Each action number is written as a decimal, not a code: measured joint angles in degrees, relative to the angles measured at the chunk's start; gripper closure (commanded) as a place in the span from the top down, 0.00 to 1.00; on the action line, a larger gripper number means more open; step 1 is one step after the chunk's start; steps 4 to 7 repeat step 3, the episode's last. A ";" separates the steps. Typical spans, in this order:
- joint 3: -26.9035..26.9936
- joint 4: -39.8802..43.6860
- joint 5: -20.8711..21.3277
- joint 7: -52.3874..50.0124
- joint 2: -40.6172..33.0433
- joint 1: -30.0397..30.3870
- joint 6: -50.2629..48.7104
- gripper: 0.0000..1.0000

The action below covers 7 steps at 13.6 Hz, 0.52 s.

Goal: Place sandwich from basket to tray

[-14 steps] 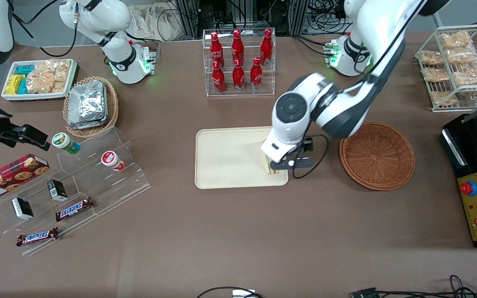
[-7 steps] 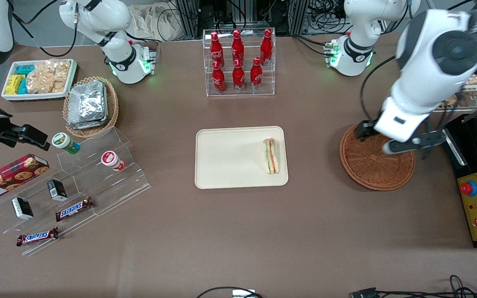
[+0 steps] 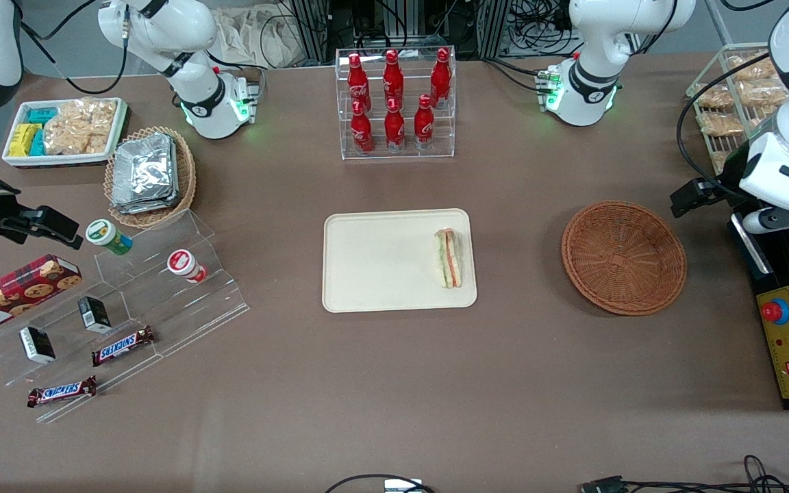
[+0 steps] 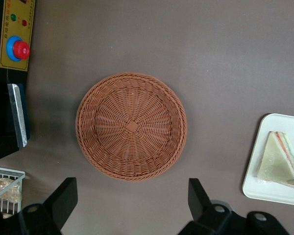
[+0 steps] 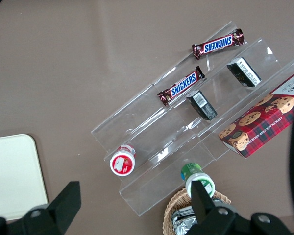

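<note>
The sandwich lies on the cream tray, near the tray's edge that faces the basket. It also shows in the left wrist view on a corner of the tray. The brown wicker basket is empty; its weave fills the middle of the left wrist view. My left gripper hangs high over the table at the working arm's end, above the black machine beside the basket. In the left wrist view the gripper is open wide and holds nothing.
A black machine with a red button stands under the gripper. A wire rack of snack packets stands farther from the camera. A clear rack of red bottles stands farther from the camera than the tray. A clear stepped display with snack bars is toward the parked arm's end.
The gripper let go of the sandwich on the tray, rose, and moved over the basket to the working arm's end. The sandwich stays on the tray.
</note>
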 measured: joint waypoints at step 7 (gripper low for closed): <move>-0.08 0.64 -0.11 0.00 0.00 -0.44 -0.48 1.00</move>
